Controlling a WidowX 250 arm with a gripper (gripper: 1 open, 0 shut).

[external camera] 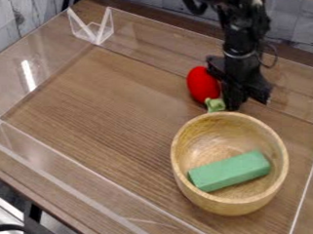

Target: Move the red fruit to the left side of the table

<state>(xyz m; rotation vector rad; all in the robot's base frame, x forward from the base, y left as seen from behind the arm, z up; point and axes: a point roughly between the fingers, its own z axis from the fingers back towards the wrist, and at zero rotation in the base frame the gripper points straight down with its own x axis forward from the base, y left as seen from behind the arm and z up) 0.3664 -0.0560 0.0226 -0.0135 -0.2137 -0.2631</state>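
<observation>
Near side first: wooden bowl point(231, 163) sits at the near right of the table point(94, 112), green block point(229, 171) lying inside it, not involved. Just beyond the bowl's far rim is the red fruit point(202, 83), lying on the tabletop on the right half, red body to the left, pale green cap point(216, 104) at its near-right end, almost touching the bowl rim. So its long axis runs roughly far-left to near-right. Gripper point(243, 91) comes down steeply from above, immediately right of the fruit, fingertips low near the table surface and close to the cap. Fingers read as pressed together with nothing between them; the fruit is beside them, not in them. I can't tell whether the finger side actually touches the fruit's right flank or only sits against it in this view. Key relation: fruit lies directly left of the closed fingers, and the target is also left. My read is that this suits a sideways push leftward, not a pick; a push through the body centre should hold line, while contact low at the cap end could spin it toward the bowl. Far left corner has a clear acrylic bracket point(90, 26), and the acrylic walls point(26, 66) bound the left side.
</observation>
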